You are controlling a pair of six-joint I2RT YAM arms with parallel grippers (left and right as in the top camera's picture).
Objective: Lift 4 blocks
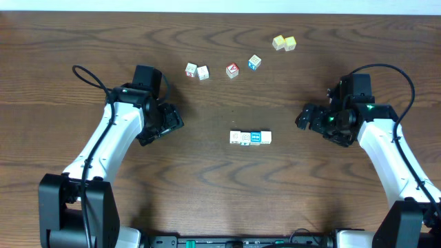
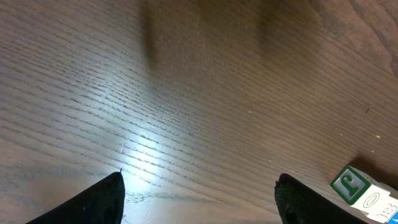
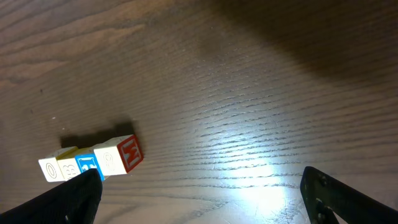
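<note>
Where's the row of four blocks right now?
Overhead view: the row of blocks lies mid-table between the left arm and right arm, below the red-faced cube.

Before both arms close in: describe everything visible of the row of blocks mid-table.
The row of blocks is four printed cubes lying end to end and touching, in a straight line on the wooden table. It sits between the left gripper and right gripper, both open and clear of it. Tops, left to right: white, white, blue, white. Its left end face is green, its right red.
</note>
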